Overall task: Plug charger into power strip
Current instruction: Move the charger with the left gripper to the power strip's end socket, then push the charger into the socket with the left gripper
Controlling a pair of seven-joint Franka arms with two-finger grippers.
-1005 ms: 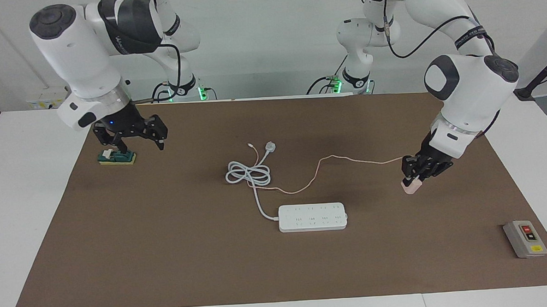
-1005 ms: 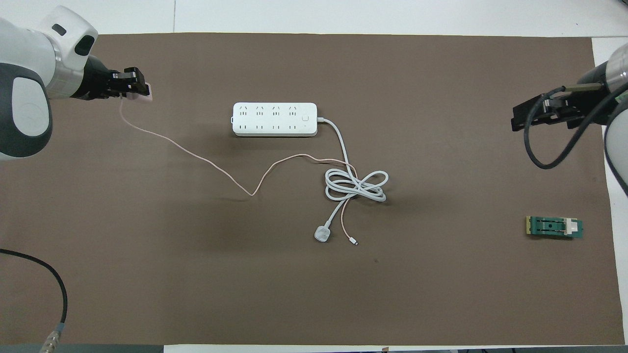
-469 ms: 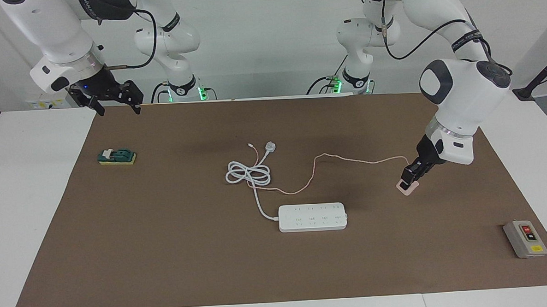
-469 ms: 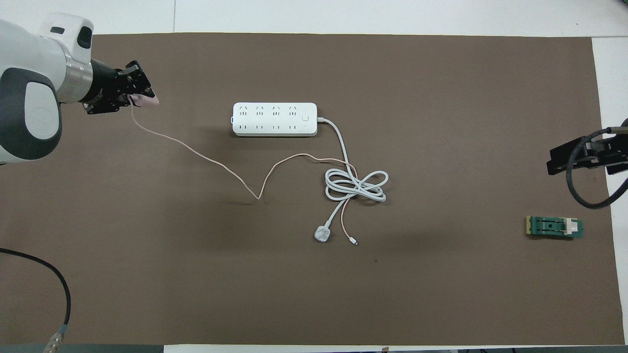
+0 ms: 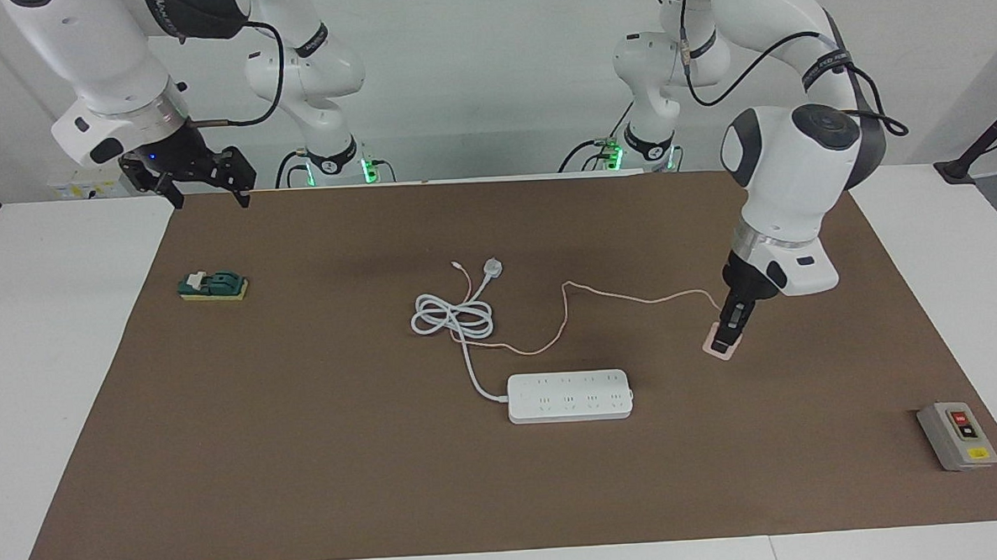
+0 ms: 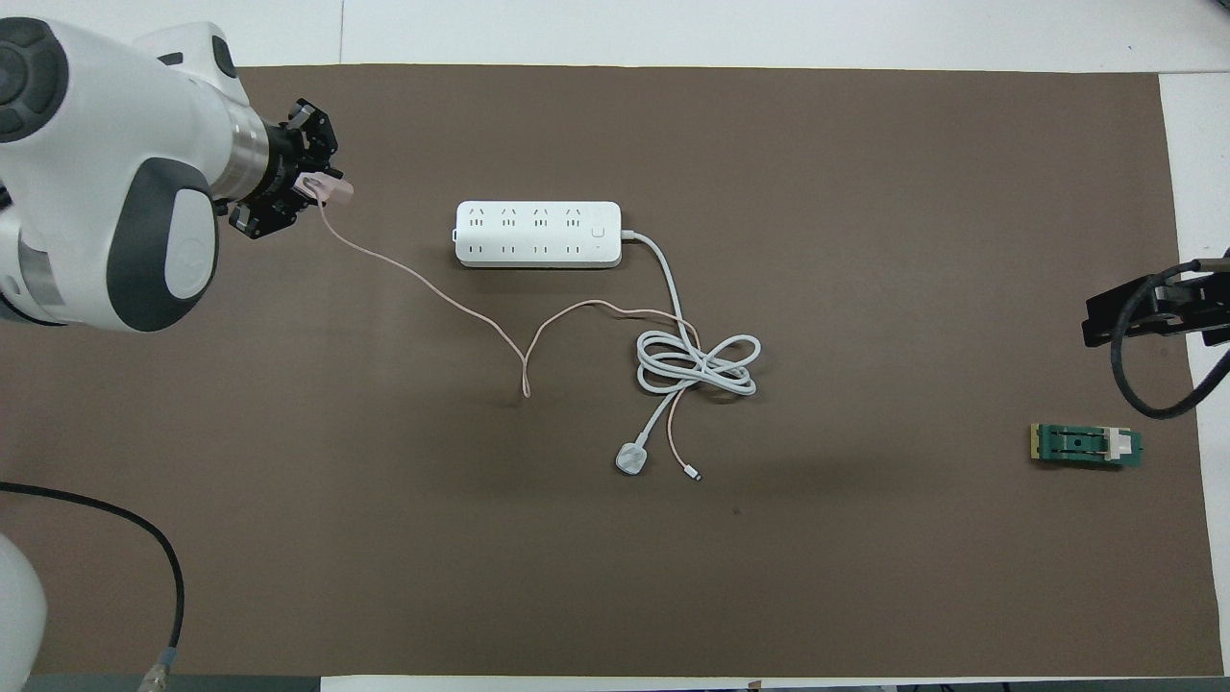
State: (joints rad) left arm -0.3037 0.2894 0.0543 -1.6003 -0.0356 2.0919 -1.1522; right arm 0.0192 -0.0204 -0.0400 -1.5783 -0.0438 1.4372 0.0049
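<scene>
The left arm bends steeply down, its hand (image 5: 730, 335) clamped on the charger (image 5: 718, 345) over the desk (image 5: 304, 457). The right hand (image 5: 199, 177) waits raised, fingers spread apart.

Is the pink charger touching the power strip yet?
Apart. The facing view shows bare brown mat between the charger, held in the left claw, and the power strip.

My white worktop (image 5: 56, 350) lies under a wide brown mat (image 5: 322, 473). A plain pale wall (image 5: 489, 70) rises at my back, evenly and softly lit.
</scene>
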